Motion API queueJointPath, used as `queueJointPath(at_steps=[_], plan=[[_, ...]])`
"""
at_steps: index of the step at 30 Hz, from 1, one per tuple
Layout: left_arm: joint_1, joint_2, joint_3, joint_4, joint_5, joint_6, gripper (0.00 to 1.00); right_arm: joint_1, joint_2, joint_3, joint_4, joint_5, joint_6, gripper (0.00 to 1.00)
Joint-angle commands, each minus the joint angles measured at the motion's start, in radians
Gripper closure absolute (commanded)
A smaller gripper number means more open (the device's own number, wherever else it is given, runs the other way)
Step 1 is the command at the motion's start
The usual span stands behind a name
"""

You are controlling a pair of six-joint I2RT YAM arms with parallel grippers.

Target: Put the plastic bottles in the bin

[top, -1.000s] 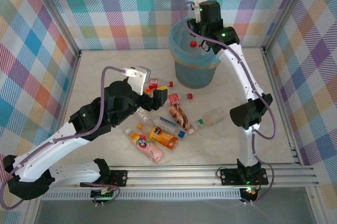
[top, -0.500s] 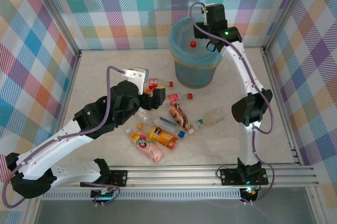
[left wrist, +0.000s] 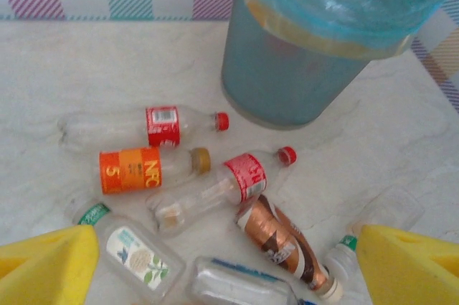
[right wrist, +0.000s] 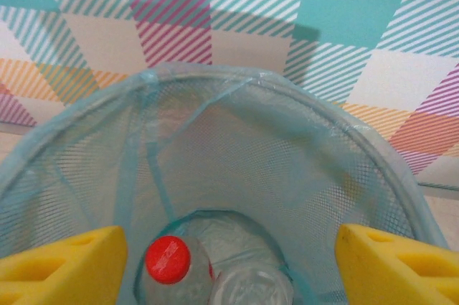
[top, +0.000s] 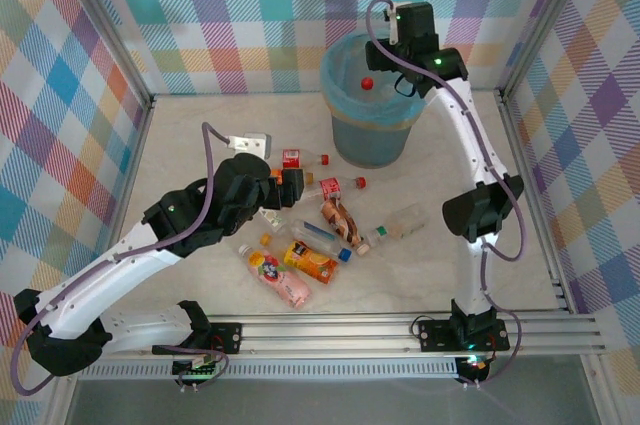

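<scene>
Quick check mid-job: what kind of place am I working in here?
Probably a staged robot test cell: pastel checked walls, aluminium frame rails, and a round grey-blue bin on a marble-look tabletop.

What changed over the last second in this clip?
The right gripper barely moved over the bin, open and empty. The left gripper shifted slightly left above the plastic bottles, open. Those bottles and the red-capped bottle in the bin stayed put.
</scene>
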Motion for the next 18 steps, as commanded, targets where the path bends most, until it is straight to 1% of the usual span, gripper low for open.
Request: queueJointPath(at_steps=[1,6,12,14,18], plan=[[0.011,-0.001,0.042,-0.148,-0.007,-0.124,0.08,0.019,-0.107,0.041,-0.013,-0.068,0.017,0.24],[0.011,-0.008,0.013,-0.273,0.042,-0.257,0.09,0.067,-0.19,-0.006,-0.019,-0.112,0.01,0.25],[0.011,-0.018,-0.103,-0.332,0.149,-0.409,0.09,0.161,-0.339,-0.22,0.056,-0.159,0.005,0.25],[0.011,-0.017,-0.154,-0.326,0.193,-0.455,0.09,0.186,-0.386,-0.305,0.094,-0.174,0.015,0.25],[0.011,-0.005,-0.271,-0.261,0.299,-0.514,0.09,0.216,-0.461,-0.464,0.162,-0.219,0.043,0.26]])
